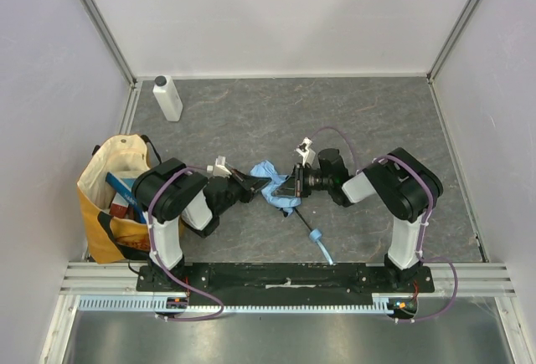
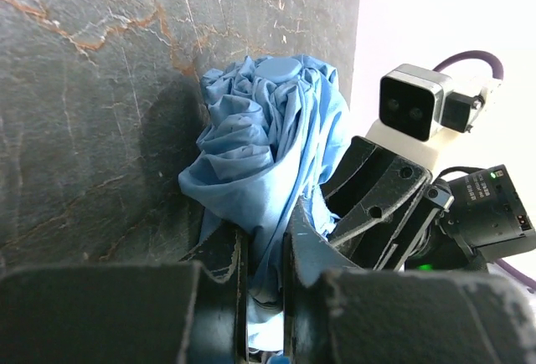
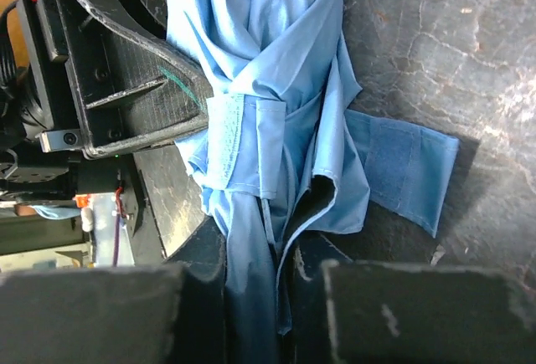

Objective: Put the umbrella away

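Note:
The light blue umbrella (image 1: 270,180) lies crumpled at the middle of the dark table. Its black shaft runs toward the near edge and ends in a blue handle (image 1: 322,245). My left gripper (image 1: 258,185) reaches in from the left, and in the left wrist view it (image 2: 261,276) is shut on a fold of the umbrella (image 2: 272,130) fabric. My right gripper (image 1: 290,190) comes in from the right. The right wrist view shows it (image 3: 260,276) shut on the umbrella (image 3: 268,71) cloth, with the strap (image 3: 402,167) lying flat to the side. The two grippers sit almost tip to tip.
A yellow-and-cream tote bag (image 1: 113,192) stands at the left edge beside the left arm's base. A white bottle (image 1: 167,98) stands at the back left corner. White walls enclose the table on three sides.

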Available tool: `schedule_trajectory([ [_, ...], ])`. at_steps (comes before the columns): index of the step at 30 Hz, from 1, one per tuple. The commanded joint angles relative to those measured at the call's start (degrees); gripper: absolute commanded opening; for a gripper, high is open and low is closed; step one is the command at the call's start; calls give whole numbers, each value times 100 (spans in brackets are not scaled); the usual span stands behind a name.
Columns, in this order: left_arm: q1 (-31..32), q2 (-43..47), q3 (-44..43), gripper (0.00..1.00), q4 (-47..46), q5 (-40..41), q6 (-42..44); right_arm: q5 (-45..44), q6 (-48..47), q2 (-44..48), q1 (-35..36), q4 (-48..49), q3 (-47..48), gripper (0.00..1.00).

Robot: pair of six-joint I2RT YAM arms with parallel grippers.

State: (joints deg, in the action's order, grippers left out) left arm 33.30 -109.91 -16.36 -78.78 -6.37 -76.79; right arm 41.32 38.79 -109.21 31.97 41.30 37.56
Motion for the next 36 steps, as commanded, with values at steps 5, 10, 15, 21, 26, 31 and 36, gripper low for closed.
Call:
schedule_trajectory([
  [5,28,110,116,57,364,250,253,780,515,58,143,1555,-135,0],
  [10,10,101,19,85,399,250,235,1176,1034,119,143,2259,-258,0],
  [15,45,22,88,80,-153,13,332,1142,1210,146,65,2216,-276,0],
  [21,-8,197,739,82,-761,-21,402,887,1219,172,-155,2198,-311,0],
  [26,-104,505,1020,87,-656,-382,516,405,-648,847,-199,-361,48,0],
  [31,-253,883,898,90,-270,-953,569,26,-1890,1314,-226,-2316,453,0],
  [36,-315,1147,503,91,-172,-1612,385,-264,-2322,1621,-226,-2872,577,0],
])
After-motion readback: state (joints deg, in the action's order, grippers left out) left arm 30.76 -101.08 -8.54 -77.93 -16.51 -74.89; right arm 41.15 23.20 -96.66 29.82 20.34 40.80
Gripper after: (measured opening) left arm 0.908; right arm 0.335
